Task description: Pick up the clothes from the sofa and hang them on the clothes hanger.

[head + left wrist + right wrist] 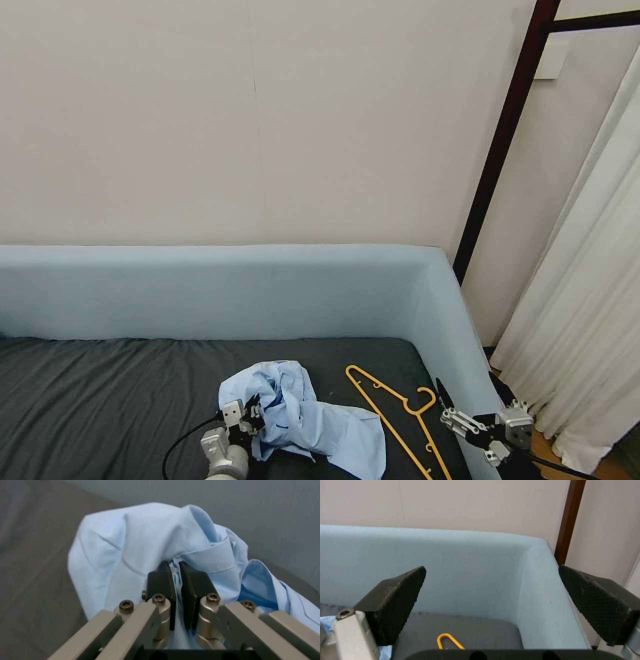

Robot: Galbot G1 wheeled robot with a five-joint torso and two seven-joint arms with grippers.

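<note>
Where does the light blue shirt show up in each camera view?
Head view: light blue shirt lies crumpled low and centre on the sofa, with the left gripper at its left edge.
Left wrist view: centre, a fold clamped between the black fingers.
Right wrist view: a pale sliver at the frame's edge, likely the shirt, beside the open right gripper.
Shared landmark: the dark seat cushion.

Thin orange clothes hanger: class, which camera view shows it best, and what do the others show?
The head view: most of the thin orange clothes hanger lies on the dark sofa seat, right of the light blue shirt. The right wrist view catches just its far shoulder end. The left wrist view looks at the shirt.
</note>
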